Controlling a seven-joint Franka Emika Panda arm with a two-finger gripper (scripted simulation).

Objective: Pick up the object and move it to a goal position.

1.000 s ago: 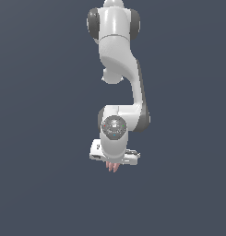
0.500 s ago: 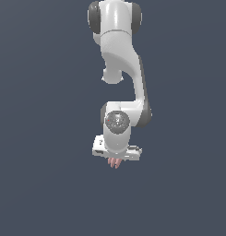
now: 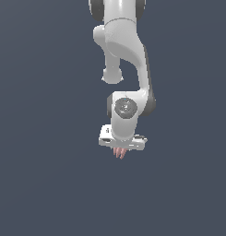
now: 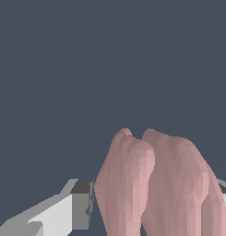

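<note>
In the exterior view we see nothing to the left of the arm but an even dark blue-grey ground. We cannot tell there whether that ground is a counter, a floor or open space.

Near the middle of that view our white arm (image 3: pixel 126 55) comes down from the top edge. It bends at a round joint (image 3: pixel 126 107) and ends in a flat white hand piece set slightly tilted. Below that piece sits the pincer (image 3: pixel 120 152). The object (image 3: pixel 120 153), a small pale pink-salmon thing of a few ribbed lobes, pokes out just beneath the hand piece. It is much narrower than the white piece above it, and its lobes point downward in this view.

In the wrist view the object (image 4: pixel 156 184) fills the near part of the picture as several rounded pink lobes standing side by side. One grey-and-white finger (image 4: pixel 63 209) of the pincer lies close against its one flank. A sliver of the other finger (image 4: pixel 225 203) shows at the opposite flank, at the edge of the picture. So we read the pincer as narrowed onto the object, holding it between both fingers.

To the right of the arm in the exterior view the dark ground runs on, plain.
</note>
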